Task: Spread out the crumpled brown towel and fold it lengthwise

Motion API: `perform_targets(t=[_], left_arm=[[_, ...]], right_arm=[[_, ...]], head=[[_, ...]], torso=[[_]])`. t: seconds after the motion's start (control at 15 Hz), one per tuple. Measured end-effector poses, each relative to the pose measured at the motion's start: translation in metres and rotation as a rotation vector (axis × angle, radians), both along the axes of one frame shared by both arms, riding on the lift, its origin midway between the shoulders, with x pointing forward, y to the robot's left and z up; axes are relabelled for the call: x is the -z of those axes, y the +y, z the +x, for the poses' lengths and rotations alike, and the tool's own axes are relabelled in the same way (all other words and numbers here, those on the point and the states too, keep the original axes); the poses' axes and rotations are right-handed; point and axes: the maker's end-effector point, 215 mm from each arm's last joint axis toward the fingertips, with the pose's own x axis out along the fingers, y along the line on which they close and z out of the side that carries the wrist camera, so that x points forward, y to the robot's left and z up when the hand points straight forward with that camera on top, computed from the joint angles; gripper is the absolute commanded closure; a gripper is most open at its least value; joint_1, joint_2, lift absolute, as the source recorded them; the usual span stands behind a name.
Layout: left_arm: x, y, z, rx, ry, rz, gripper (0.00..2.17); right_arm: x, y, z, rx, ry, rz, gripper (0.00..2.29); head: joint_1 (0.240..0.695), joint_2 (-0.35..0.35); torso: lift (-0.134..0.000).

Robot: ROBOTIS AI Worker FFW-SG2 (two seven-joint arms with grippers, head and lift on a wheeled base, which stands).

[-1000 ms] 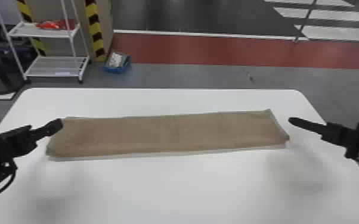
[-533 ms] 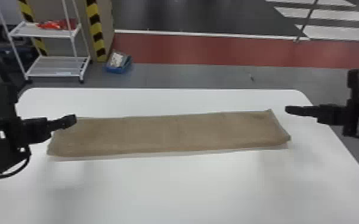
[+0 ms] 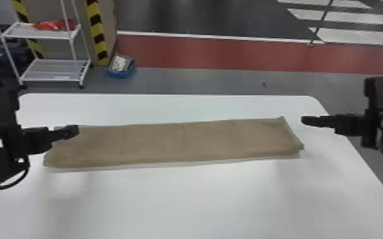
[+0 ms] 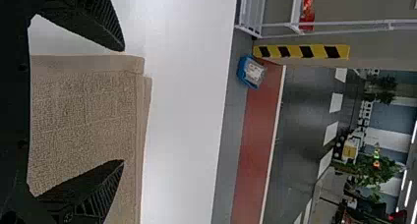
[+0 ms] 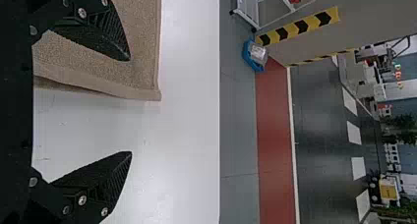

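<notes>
The brown towel (image 3: 181,143) lies flat across the white table as a long folded strip, its layers slightly offset along the near edge. My left gripper (image 3: 73,131) is at the strip's left end. In the left wrist view my left gripper (image 4: 124,106) has its fingers wide apart, with the end of the towel (image 4: 83,106) beyond them and nothing held. At the other end, my right gripper (image 3: 307,120) is just right of the far right corner. The right wrist view has my right gripper (image 5: 131,106) spread wide near the towel's corner (image 5: 142,71), holding nothing.
The white table (image 3: 181,197) extends in front of the strip, with a narrower band behind it. Past its far edge stand a white shelf rack (image 3: 54,70) and a blue bin (image 3: 121,71) on the floor.
Both arms have shifted away from the robot, toward the table's far side; the left gripper also moved a little to the right. The towel has stayed in place.
</notes>
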Motion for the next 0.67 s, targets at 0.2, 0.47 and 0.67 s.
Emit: perform_targets(t=[0.2, 0.47, 0.67], left_arm=[[0.002, 0.003, -0.001, -0.007, 0.005, 0.011, 0.08], [0.006, 0.004, -0.002, -0.013, 0.012, 0.020, 0.09], [0.007, 0.005, -0.002, -0.014, 0.014, 0.022, 0.09]], right_arm=[[0.005, 0.002, -0.003, -0.002, 0.004, 0.012, 0.24], [0.017, 0.004, -0.011, 0.002, 0.018, 0.032, 0.24], [0.017, 0.002, -0.013, 0.010, 0.015, 0.049, 0.24]], head=[[0.695, -0.110], [0.695, -0.107], [0.695, -0.108]], torso=[[-0.124], [-0.124], [-0.124]])
